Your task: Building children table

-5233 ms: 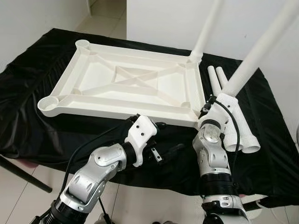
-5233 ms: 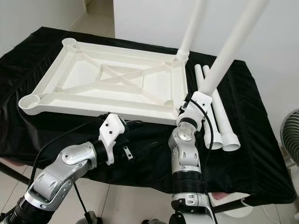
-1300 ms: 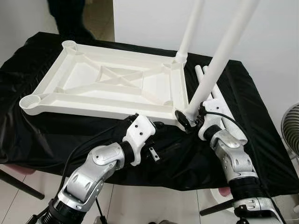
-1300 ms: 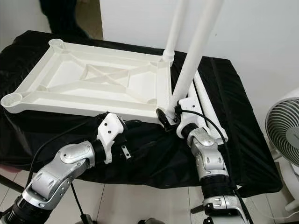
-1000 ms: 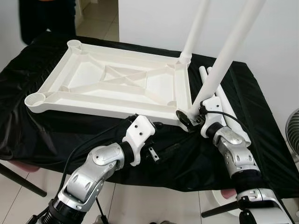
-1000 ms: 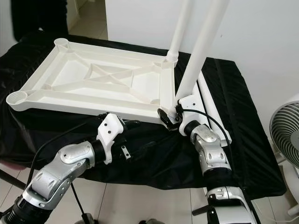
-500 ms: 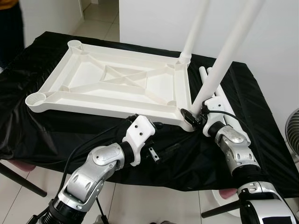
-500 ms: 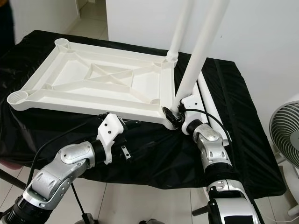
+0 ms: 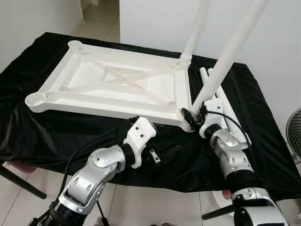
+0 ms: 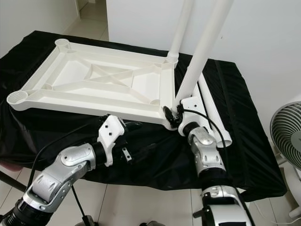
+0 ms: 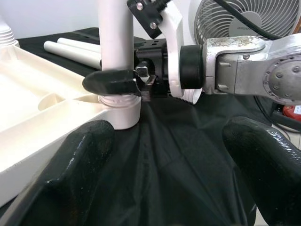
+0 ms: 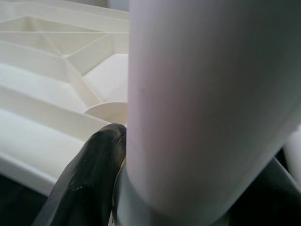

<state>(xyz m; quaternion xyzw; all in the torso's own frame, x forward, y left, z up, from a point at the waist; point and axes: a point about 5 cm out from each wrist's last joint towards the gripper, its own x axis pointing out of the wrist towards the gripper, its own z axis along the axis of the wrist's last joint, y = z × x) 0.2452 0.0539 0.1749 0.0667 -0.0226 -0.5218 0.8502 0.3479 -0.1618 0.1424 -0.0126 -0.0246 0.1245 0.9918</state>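
The right gripper (image 9: 192, 117) has its jaws clamped on the base of a white table leg (image 9: 225, 56), right where that leg enters the near right corner socket of the upturned tabletop (image 9: 89, 77). The tabletop lies underside up on the black-draped worktop (image 9: 28, 136), its long axis running left to right, ribs and open sockets facing up. The gripped leg rises from the socket and leans up and to the right, not quite parallel with the second fitted leg (image 9: 195, 28) standing in the far right corner.

To seat it well, I judge the leg should first be brought square to the socket, then turned or pressed down along its own axis; forcing it while tilted could jam the joint or drag the tabletop across the cloth.

The left gripper (image 9: 157, 141) hovers low at the near edge of the worktop, jaws apart and holding nothing; it looks well placed to steady the tabletop rim. Two spare legs (image 9: 230, 127) lie side by side on the cloth to the right, pointing near to far.
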